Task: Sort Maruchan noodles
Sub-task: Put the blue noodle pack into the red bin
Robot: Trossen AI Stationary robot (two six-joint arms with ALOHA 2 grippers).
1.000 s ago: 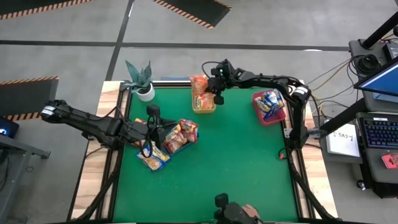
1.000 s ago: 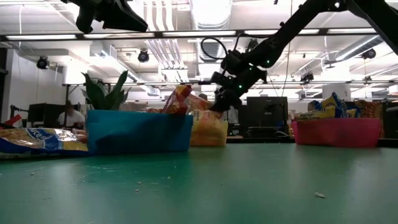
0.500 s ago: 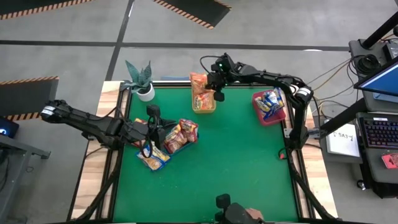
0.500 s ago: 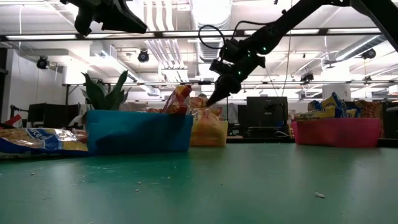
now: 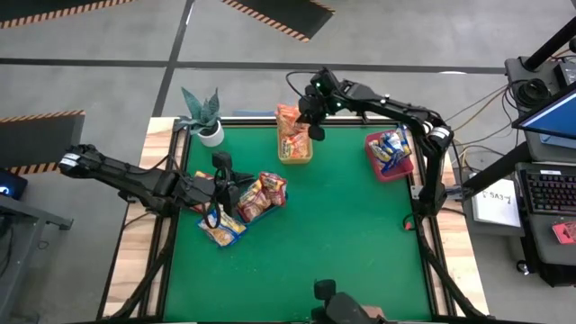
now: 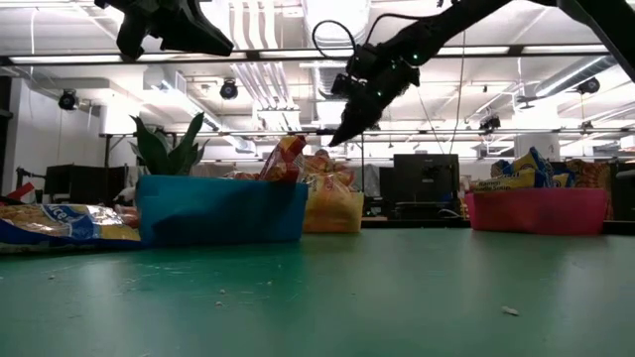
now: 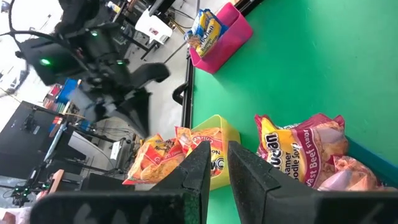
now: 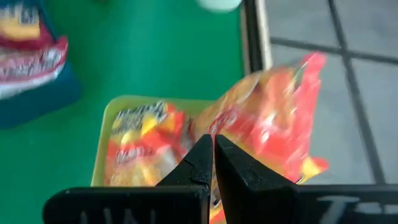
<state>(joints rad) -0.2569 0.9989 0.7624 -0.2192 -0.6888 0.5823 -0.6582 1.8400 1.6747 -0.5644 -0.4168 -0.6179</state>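
Near edge of the green table (image 5: 342, 243) is bare felt. Next back, a blue-edged packet (image 5: 220, 232) lies flat on the felt just beside the blue bin (image 6: 220, 208), not sorted yet. Blue bin holds red-pink packets (image 5: 263, 194), which looks like a colour mismatch, though that is only a judgement.

Left gripper (image 5: 219, 187) hangs over the blue bin; fingers nearly together with a thin gap, nothing between them in the left wrist view. Waiting.

Farther back, the yellow bin (image 5: 295, 157) holds orange packets (image 8: 134, 140), one orange packet (image 8: 273, 112) leaning up over its far rim. Right gripper (image 5: 312, 115) sits above that bin, fingers closed tip to tip, empty; the packets below are blurred behind them, no contact visible. Red bin (image 5: 389, 169) at the right holds blue-edged packets (image 5: 392, 148).

Step, as I judge it: drop into the yellow bin looks done, right arm clear above it. Next move calls for the right gripper going down to the orange packet leaning out of the yellow bin, pinch an edge.

Hard to tell: the count of packets in each bin, overlapping. Labels are unreadable from above. Potted plant (image 5: 203, 115) at the far left corner is irrelevant.
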